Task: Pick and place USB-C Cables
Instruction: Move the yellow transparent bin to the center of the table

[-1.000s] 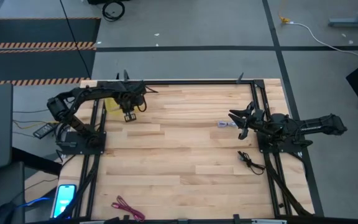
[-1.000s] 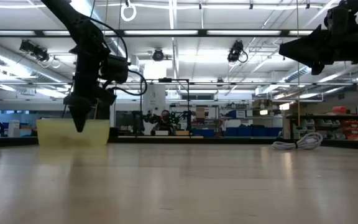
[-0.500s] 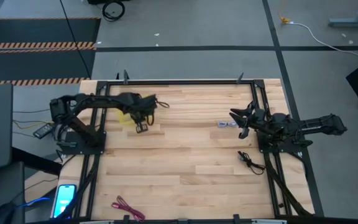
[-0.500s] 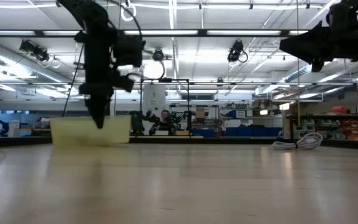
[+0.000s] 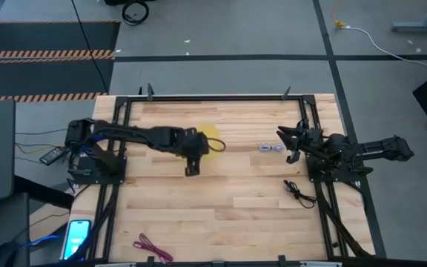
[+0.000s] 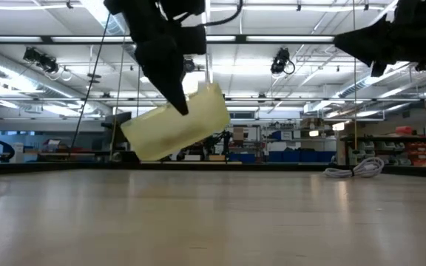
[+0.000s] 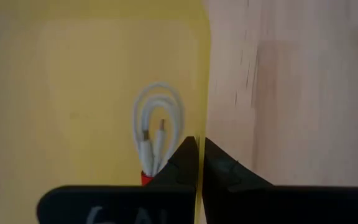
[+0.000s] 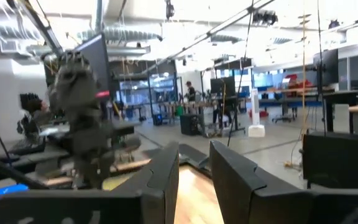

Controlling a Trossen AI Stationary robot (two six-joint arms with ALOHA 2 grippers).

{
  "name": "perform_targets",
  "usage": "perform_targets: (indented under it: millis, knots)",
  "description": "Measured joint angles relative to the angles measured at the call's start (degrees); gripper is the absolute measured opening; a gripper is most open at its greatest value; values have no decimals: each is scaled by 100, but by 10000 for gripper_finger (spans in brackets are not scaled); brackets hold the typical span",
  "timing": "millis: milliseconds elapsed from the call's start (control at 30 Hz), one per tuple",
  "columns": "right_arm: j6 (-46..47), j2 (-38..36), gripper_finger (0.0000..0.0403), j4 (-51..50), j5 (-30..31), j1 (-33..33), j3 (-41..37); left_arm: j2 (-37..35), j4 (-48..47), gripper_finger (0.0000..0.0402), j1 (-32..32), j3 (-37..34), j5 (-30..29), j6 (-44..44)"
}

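My left gripper [image 5: 201,144] hangs over the table's middle, shut on a pale yellow bin [image 5: 212,136]. In the low view the bin [image 6: 174,123] is tilted and clear of the wood. A white USB-C cable [image 7: 158,126], coiled with a red tie, lies inside the bin. The pale grey cable [image 5: 270,148] rests on the table just in front of my open right gripper [image 5: 287,143], which hovers above it. The black cable [image 5: 296,192] lies near the right arm's base. The magenta-red cable [image 5: 152,248] is at the near edge. My left gripper [image 7: 201,147] pinches the yellow bin's side wall at its rim [image 7: 200,124], one finger inside the bin and one outside. The fingers [image 6: 179,102] come from above, slanting down. The bin is lifted clear and tilted, hanging below them.
Black frame rails [image 5: 213,97] run along the table's far edge and both sides. A phone [image 5: 76,236] lies on the table's near left corner. Bare wood [image 5: 221,200] stretches between the two arms and toward the near edge.
My left gripper has swung from the far left part of the table toward its middle, carrying the yellow bin. The bin stood level on the table then; now it is lifted clear and tipped.
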Motion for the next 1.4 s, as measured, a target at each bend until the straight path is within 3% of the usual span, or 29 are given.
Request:
perform_targets:
  millis: [167, 267, 433, 667, 767, 933, 1400]
  knots:
    - [-79, -2, 98, 260, -16, 0, 0, 789, -11, 5, -245, 440, 102, -367]
    - [-243, -2, 98, 293, -16, 0, 1, 1294, 7, 8, -363, 995, 357, -371]
    - [-366, -2, 98, 311, -16, 0, 1, 1889, -156, 7, -440, 2007, 161, -585]
    - [-417, -2, 98, 261, -16, 0, 1, 2308, -1522, 6, -414, 2985, 10, -589]
    - [-417, -2, 98, 204, -16, 0, 1, 2352, -1867, 6, -420, 3030, 29, -626]
    - [-417, -2, 98, 192, -16, 1, 1, 2452, -1790, 5, -440, 3004, 303, -735]
    - [-417, -8, 98, 290, -20, 0, 1, 2793, -1677, 5, -404, 2999, 365, -556]
